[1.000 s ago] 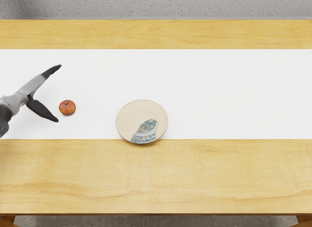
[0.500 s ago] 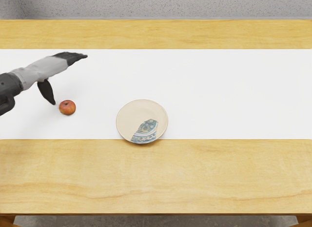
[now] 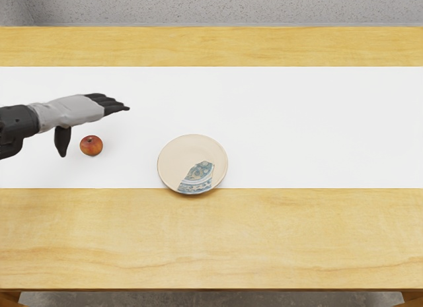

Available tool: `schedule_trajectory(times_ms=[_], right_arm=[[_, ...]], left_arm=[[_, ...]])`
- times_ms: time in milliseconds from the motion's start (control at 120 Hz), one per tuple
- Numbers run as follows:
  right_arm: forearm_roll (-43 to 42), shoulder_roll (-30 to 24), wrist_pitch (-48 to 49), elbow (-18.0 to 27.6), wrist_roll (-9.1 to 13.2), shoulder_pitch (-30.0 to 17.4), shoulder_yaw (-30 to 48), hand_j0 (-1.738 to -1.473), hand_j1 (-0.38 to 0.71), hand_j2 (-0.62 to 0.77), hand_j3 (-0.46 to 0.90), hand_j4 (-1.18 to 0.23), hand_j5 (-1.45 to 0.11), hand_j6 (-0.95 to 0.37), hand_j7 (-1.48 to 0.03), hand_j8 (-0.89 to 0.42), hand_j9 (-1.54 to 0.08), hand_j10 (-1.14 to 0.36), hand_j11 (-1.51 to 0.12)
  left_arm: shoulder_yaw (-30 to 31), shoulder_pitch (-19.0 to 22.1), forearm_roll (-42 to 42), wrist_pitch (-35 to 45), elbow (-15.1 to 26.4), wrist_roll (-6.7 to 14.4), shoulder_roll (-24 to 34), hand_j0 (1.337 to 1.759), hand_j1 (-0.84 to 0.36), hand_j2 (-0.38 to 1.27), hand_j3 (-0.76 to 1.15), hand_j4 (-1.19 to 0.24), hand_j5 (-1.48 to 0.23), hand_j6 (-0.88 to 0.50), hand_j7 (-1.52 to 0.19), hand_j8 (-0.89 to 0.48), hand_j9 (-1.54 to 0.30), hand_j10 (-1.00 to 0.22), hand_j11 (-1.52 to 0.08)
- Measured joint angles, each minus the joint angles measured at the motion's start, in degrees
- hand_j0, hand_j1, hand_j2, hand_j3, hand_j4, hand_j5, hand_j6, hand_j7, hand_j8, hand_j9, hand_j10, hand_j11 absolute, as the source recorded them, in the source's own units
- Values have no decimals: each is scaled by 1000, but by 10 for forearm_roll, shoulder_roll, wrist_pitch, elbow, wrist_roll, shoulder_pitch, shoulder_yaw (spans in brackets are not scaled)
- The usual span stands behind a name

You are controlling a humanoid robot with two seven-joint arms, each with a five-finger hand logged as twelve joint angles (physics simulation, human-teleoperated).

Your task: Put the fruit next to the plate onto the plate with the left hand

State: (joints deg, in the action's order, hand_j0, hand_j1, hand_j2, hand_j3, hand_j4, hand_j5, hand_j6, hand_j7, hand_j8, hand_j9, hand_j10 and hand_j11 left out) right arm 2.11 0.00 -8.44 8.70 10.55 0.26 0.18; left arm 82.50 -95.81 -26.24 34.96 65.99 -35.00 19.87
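Wooden desk (image 3: pixel 211 234), crossed left to right by a white cloth (image 3: pixel 297 122). The plate (image 3: pixel 182 154), at the cloth's near edge and left of centre, carries nothing, so no delivery has been made yet. The left hand (image 3: pixel 82 110) enters from the left and hovers just beyond the fruit (image 3: pixel 91 146). Its fingers (image 3: pixel 115 107) are extended and released, its thumb (image 3: pixel 62 142) hangs at the fruit's left, and nothing is grasped. The fruit lies on the cloth, well left of the plate. Judged remaining: grasp, lift, carry right, set down. The fruit is near-round with no evident long axis, and its stem direction cannot be told.
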Motion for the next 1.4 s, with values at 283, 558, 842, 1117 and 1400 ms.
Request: schedule_trajectory(times_ms=[283,558,842,1117,1400], right_arm=[[0,0,0,0,0,0,0,-1658,-349,0,0,0,0,-1,0,-1,0,0,0],[0,0,0,0,0,0,0,-1658,-349,0,0,0,0,-1,0,0,0,0,0],[0,0,0,0,0,0,0,-1658,-349,0,0,0,0,-1,0,0,0,0,0],[0,0,0,0,0,0,0,-1658,-349,0,0,0,0,-1,0,0,0,0,0],[0,0,0,0,0,0,0,-1658,-349,0,0,0,0,-1,0,0,0,0,0]], left_arm=[[34,13,14,0,-9,0,-50,1658,332,3,0,-15,-19,-15,-19,-15,-19,-15,-19],[46,63,21,0,-103,0,-57,1658,227,21,0,-103,-133,-103,-133,-103,-132,-103,-132],[39,71,21,0,-116,0,-70,1658,149,34,0,-168,-217,-169,-217,-168,-217,-168,-217],[38,71,18,0,-98,0,-69,1658,42,54,0,-259,-334,-259,-334,-259,-334,-258,-334],[38,70,15,0,-96,0,-69,1658,-68,137,0,-368,-482,-369,-481,-369,-481,-368,-481]])
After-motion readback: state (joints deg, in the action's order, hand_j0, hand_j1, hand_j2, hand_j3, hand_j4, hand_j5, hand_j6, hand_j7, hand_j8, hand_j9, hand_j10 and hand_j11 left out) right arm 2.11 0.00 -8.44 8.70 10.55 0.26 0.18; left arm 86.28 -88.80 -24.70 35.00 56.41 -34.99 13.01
